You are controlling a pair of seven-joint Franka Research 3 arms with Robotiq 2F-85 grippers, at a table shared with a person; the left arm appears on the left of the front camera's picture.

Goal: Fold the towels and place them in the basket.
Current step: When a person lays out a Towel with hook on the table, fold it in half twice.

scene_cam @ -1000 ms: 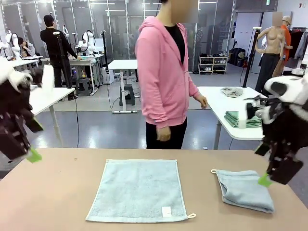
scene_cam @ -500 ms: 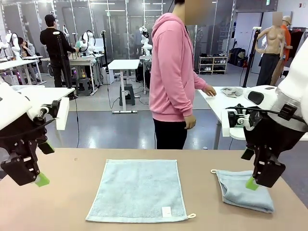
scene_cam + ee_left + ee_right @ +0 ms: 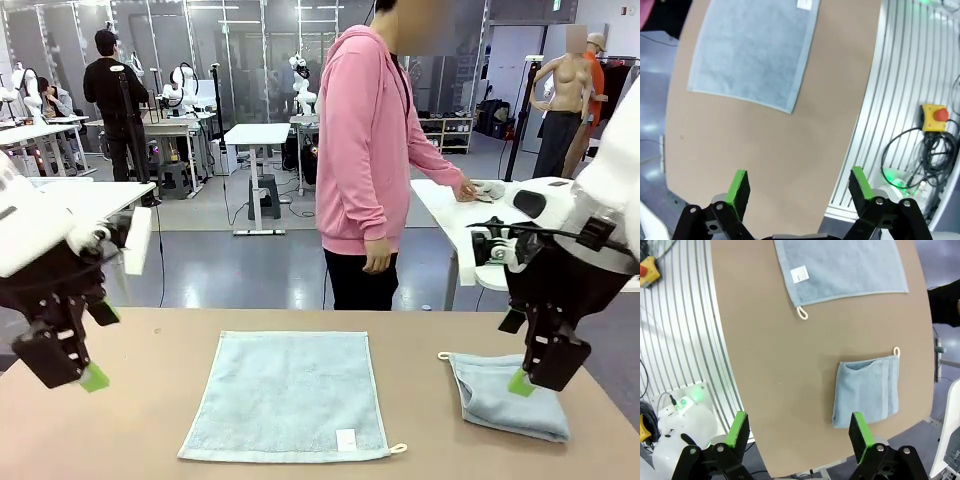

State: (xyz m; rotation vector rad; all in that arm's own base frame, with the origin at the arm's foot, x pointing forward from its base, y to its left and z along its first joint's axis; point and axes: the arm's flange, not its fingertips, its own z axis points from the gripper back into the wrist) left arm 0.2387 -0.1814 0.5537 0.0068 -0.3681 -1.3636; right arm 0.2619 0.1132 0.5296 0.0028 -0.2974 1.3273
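Just right of the spread towel (image 3: 288,395), the folded towel (image 3: 495,405) is lying well below the right gripper (image 3: 538,378), which is hanging wide open and empty. The left gripper (image 3: 72,372), likewise open and empty, is hovering well left of that spread towel.

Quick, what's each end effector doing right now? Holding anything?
Left end effector: open, holding nothing.
Right end effector: open, holding nothing.

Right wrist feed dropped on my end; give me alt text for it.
The right gripper hangs open above the brown table, with a folded blue-grey towel lying ahead of it. A second towel lies spread flat farther along, white label and corner loop showing.
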